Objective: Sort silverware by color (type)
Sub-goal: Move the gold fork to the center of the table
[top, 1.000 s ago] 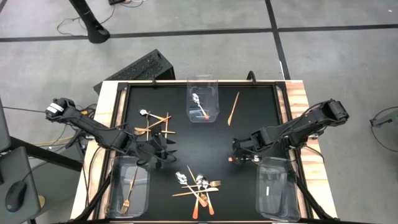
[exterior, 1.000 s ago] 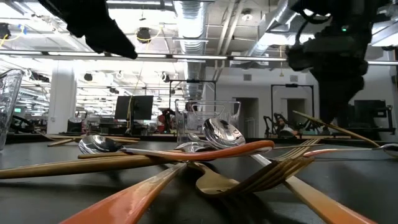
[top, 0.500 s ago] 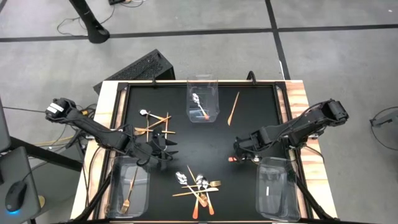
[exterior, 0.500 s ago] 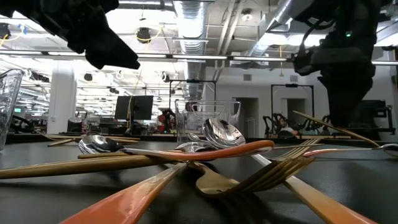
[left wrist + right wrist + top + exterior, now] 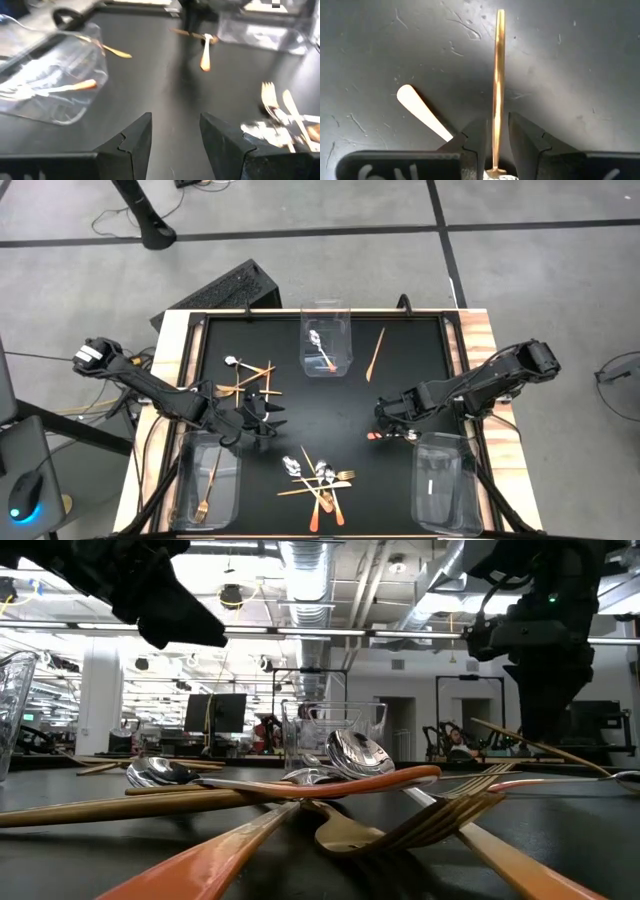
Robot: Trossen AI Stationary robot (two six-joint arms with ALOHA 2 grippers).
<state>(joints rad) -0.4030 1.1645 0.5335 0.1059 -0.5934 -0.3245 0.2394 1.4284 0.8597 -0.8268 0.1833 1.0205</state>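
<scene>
Claws first: the right claw (image 5: 495, 145) sits low on the dark surface (image 5: 330, 405), right of centre in the high view, its fingers (image 5: 476, 142) drawn in close on either side of a thin gold knife (image 5: 497, 85) standing on edge between them. They look pinched on it, though contact on both sides is hard to confirm. Just beside it lies a pale spoon handle (image 5: 422, 118), angled away. From above, the right claw (image 5: 385, 420) has an orange-red bit just below it, right next to the lower-right clear bin (image 5: 447, 492).

Over on the left, the left claw (image 5: 172, 137) hangs spread wide, nothing between its fingers, above bare surface at centre-left (image 5: 262, 418). Near it, toward upper left, a small cluster of gold pieces (image 5: 250, 378) lies crossed. The lower-left bin (image 5: 205, 482) holds a gold fork (image 5: 208, 490). The top-centre bin (image 5: 327, 342) holds a spoon (image 5: 322, 350). A lone gold stick (image 5: 376, 353) lies right of it. At lower centre, a pile of spoons and forks (image 5: 320, 480) lies tangled.
</scene>
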